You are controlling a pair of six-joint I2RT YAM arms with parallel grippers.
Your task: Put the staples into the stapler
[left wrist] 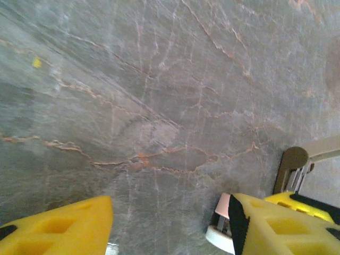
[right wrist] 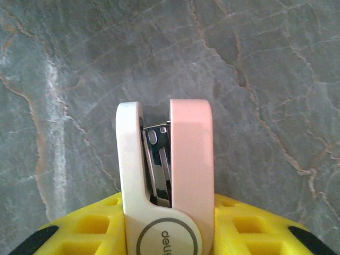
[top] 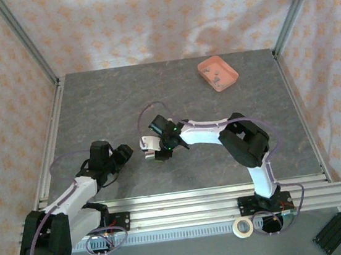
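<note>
Yellow fingers [left wrist: 58, 228] of my left gripper [left wrist: 170, 215] stand apart just above the grey stone-patterned table [top: 93, 106], with nothing between them. Just beyond, my right gripper [top: 159, 145] is clamped on the pink-and-cream mini stapler [right wrist: 175, 175], one finger against each flank, and the stapler's metal magazine shows in the slot. The hold sits low on the body by the round logo, so I judge the stapler could pivot or slip if the left gripper pushes on it. Squeezing across both halves may also stop it from opening. At the far right of the table, well apart from both arms, the salmon-pink tray [top: 230, 81] holds the staples [top: 214, 72], a few small grey strips lying loose.
</note>
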